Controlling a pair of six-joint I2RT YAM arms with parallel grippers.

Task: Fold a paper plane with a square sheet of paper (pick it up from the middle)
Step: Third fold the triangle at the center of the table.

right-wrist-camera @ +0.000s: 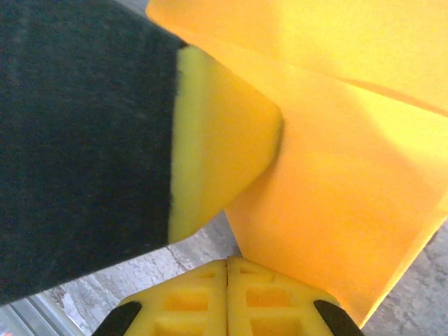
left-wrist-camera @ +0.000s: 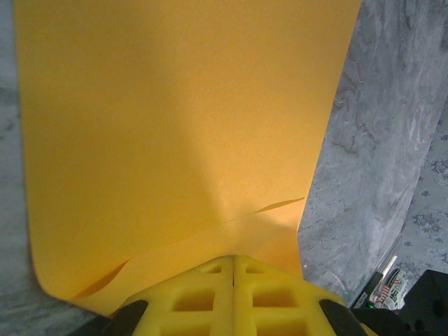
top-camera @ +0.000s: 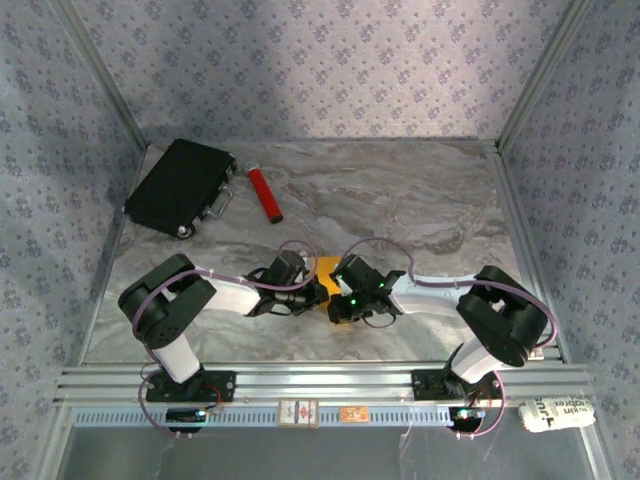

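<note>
Mid-table, the left gripper (left-wrist-camera: 233,260) is pinching a thin orange-yellow square sheet of paper (left-wrist-camera: 168,126), an early fold apparently under way. The right gripper (right-wrist-camera: 227,264), also closed, is meeting the sheet's edge, its hold unclear. Next probably calls for pressing a crease. Counted: one sheet, one black hard case (top-camera: 182,187), one red cylinder (top-camera: 265,194).

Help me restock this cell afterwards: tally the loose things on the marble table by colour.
Black: 1, the case
Red: 1, the cylinder
Orange-yellow: 1, the sheet of paper
Total: 3
</note>
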